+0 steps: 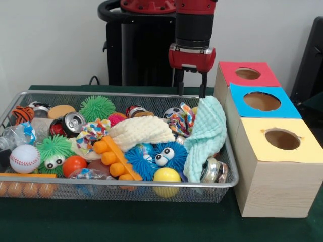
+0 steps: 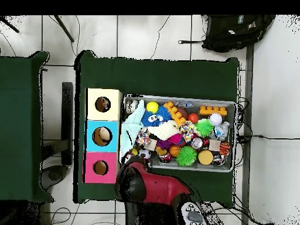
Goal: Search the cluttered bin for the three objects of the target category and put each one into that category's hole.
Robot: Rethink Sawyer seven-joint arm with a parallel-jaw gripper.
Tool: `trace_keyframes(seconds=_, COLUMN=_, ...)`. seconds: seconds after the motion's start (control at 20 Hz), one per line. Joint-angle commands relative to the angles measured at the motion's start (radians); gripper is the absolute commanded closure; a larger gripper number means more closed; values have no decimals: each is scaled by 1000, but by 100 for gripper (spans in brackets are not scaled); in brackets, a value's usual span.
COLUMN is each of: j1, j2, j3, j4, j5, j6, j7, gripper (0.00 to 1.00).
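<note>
The wire mesh bin (image 1: 151, 192) is full of toys; it also shows in the overhead view (image 2: 235, 136). One dotted white fabric piece (image 1: 91, 132) lies left of centre, and a second (image 1: 181, 121) lies at the back right beside the mint-green cloth (image 1: 208, 132). In the overhead view they show as one piece (image 2: 188, 132) and another (image 2: 143, 139). A third is hidden. My gripper (image 1: 191, 92) hangs open and empty above the bin's back right rim. The yellow-topped hole (image 1: 282, 139) is in the nearest wooden box, right of the bin; it also shows in the overhead view (image 2: 102, 104).
Blue-topped (image 1: 262, 101) and red-topped (image 1: 247, 73) boxes stand behind the yellow one. A cream waffle cloth (image 1: 141, 130), fuzzy blue balls (image 1: 162, 155), green spiky balls (image 1: 97, 107), cans (image 1: 71, 122), a baseball (image 1: 23, 158) and an orange toy (image 1: 115, 157) crowd the bin. My red arm (image 2: 153, 186) overhangs the bin's corner.
</note>
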Motion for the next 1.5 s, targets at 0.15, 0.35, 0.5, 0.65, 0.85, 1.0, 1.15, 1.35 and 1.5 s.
trace_keyframes(seconds=0.15, j1=1, j2=50, j3=-4, j4=7, j5=12, j6=-96, j7=194, gripper=0)
trace_keyframes(seconds=0.35, j1=-17, j2=69, j3=2, j4=0, j5=-4, j6=-114, j7=187, gripper=0)
trace_keyframes(seconds=0.5, j1=-33, j2=61, j3=6, j4=7, j5=-15, j6=-110, j7=179, gripper=0)
trace_keyframes(seconds=0.65, j1=-44, j2=65, j3=9, j4=8, j5=-20, j6=-113, j7=174, gripper=0)
trace_keyframes(seconds=0.85, j1=-59, j2=78, j3=11, j4=4, j5=-25, j6=-127, j7=168, gripper=0)
trace_keyframes(seconds=1.0, j1=-62, j2=85, j3=12, j4=4, j5=-22, j6=-134, j7=167, gripper=0)
trace_keyframes(seconds=1.15, j1=-62, j2=84, j3=15, j4=4, j5=-16, j6=-132, j7=168, gripper=0)
trace_keyframes(seconds=1.35, j1=-76, j2=90, j3=21, j4=-4, j5=-22, j6=-133, j7=159, gripper=0)
trace_keyframes(seconds=1.5, j1=-83, j2=79, j3=22, j4=2, j5=-26, j6=-127, j7=155, gripper=0)
